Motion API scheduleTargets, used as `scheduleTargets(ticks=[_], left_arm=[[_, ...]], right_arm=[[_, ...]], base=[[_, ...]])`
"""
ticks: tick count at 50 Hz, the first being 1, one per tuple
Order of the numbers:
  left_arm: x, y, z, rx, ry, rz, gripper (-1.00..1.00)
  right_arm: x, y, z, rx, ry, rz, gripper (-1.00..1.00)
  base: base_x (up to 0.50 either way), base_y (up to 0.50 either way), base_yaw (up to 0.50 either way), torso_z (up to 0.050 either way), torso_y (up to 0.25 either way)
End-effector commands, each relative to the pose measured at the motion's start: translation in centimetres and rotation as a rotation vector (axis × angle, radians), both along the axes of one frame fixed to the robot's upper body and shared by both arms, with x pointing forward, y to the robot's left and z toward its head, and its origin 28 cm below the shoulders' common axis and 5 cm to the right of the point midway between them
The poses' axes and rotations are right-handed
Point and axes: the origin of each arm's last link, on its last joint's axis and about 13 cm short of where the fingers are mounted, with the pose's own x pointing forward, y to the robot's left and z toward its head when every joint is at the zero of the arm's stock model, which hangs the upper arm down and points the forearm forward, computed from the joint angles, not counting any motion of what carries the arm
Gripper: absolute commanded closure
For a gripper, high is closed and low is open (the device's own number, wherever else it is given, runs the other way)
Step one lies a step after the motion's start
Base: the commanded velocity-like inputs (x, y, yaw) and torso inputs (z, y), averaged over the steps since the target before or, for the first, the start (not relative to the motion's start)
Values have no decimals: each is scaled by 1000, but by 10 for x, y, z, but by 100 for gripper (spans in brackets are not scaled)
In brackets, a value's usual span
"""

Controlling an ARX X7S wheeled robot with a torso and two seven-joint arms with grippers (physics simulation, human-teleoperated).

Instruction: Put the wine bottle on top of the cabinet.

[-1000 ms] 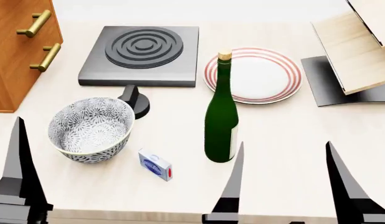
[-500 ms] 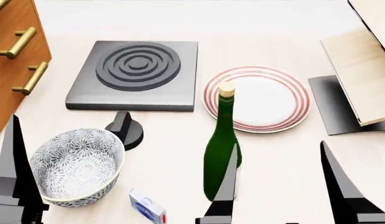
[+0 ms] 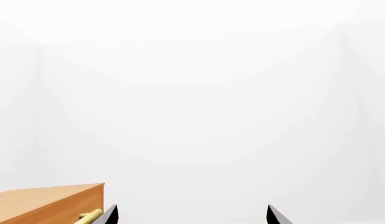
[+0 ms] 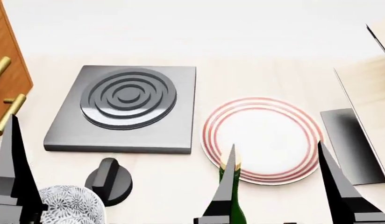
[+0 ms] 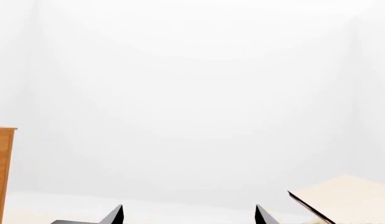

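Note:
Only the top of the dark green wine bottle shows at the bottom edge of the head view, its tan cork just in front of the plate. One finger of my right gripper overlaps it there. That gripper is open with nothing between its fingers, and the right wrist view shows its tips wide apart. The orange-brown cabinet with brass handles stands at the far left. My left gripper is open too, empty, with the cabinet's top corner beside it.
A dark stove plate lies left of centre, with a black knob and a patterned bowl nearer to me. A red-ringed plate sits behind the bottle. A pale slanted rack on a dark base stands at right.
The head view has swung upward: everything on the table slid down the picture, and the bottle, bowl and small box dropped to or past the bottom edge. Both grippers stay open.

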Motion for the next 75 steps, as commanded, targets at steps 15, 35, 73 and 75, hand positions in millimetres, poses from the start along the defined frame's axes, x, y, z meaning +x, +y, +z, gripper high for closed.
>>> scheduleTargets(ticks=[15,35,73,75], left_arm=[[0,0,0,-6,1,0,-100],[0,1,-1,-6,4,2,-100],[1,-3,-4,-10,9,-16,-100],[2,-3,-4,-9,11,-17,-100]], right_arm=[[0,2,-3,-51,-6,12,-100],[-1,2,-2,-55,-7,15,-100],[0,-21,2,-38,-26,-115,-100],[1,-23,3,-33,-26,-123,-100]], base=[[0,46,0,0,0],[0,500,0,0,0],[0,66,0,0,0],[0,0,0,0,0]])
